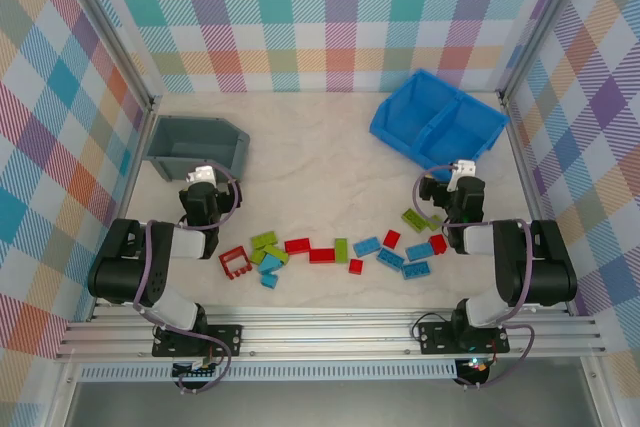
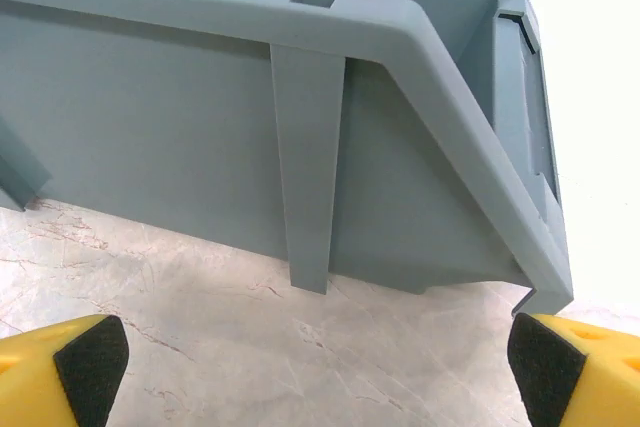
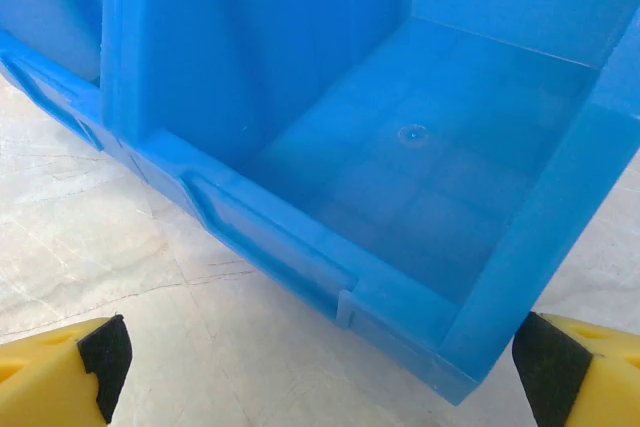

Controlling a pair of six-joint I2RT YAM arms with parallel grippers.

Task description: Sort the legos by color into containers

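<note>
Small flat plastic legos, red, light blue, lime green: strewn in a left-right row on bench, nearward of both grippers. Facing grey open-top plastic bin: left gripper, wide open, empty. Facing bright blue two-compartment plastic bin: right gripper, likewise. Red open frame nearer left arm.

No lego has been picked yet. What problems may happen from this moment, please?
1. Near the red frame, a green brick and a light blue brick lie close together. The wide-open left gripper may pinch two colours at once.
2. A red brick lies right beside the right arm. When that arm turns, it may push the brick away.
</note>
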